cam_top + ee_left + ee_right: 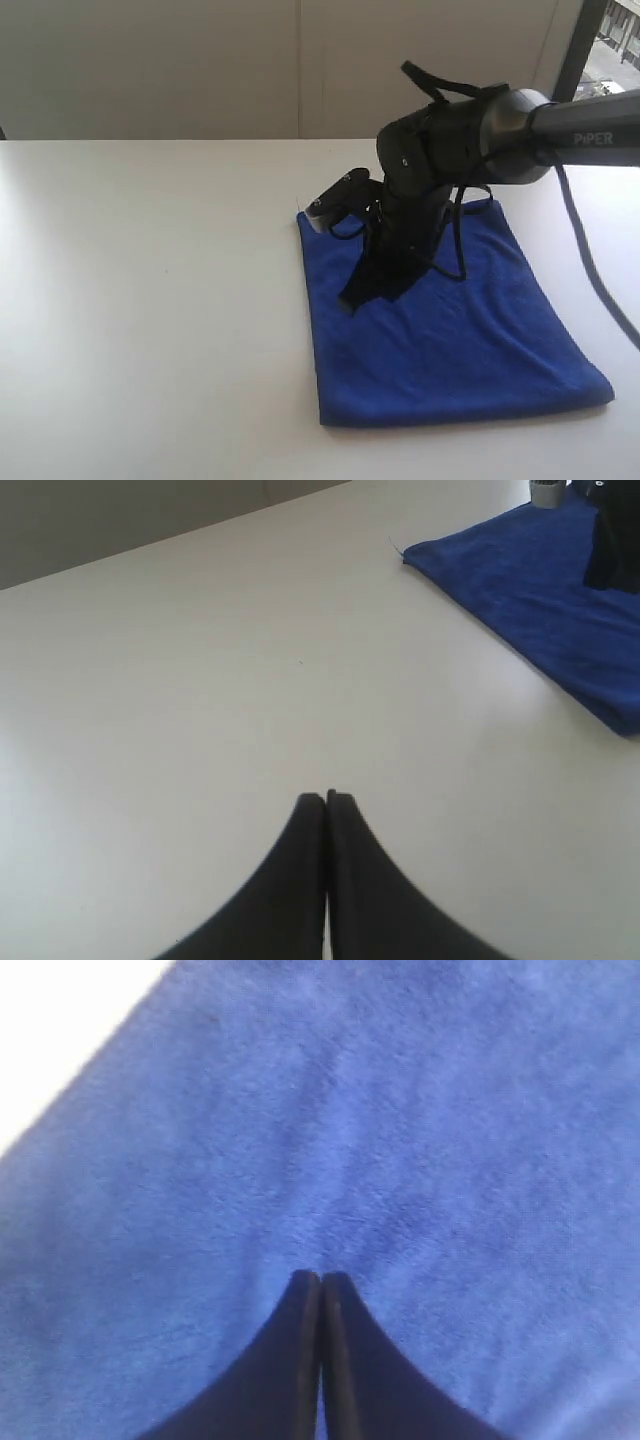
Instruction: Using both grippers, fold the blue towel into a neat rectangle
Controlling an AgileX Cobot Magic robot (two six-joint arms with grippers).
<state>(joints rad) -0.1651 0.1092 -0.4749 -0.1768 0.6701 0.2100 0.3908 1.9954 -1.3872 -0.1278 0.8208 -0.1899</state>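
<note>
1. The left fingers [322, 806], narrow, black and tapered, are pressed together tip to tip with nothing between them. They hang over bare surface, and the exterior view does not show them
2. The plain white surface [150, 300] spreads under and ahead of the left fingers, bare as far as the cloth
3. The deep royal-blue soft microfibre towel [470, 340] lies flat on the surface as a rectangle. It is well apart from the left fingers, ahead of them and off to one side, with one corner turned toward them
4. The right fingers [353, 297], black and tapered like the others, are closed tight against each other. They point down at the towel just inside its left edge, nearer its far end. Blue cloth surrounds their tips in the right wrist view; whether the tips touch it or nip any of it cannot be told
5. Above the right fingers the black right arm [470, 120], with a grey tube lettered PiPER, reaches in from the right. A small silver-grey wrist camera [335, 200] sits just left of the fingers, and a black cable [463, 255] loops down just to their right, over the towel's far part
</note>
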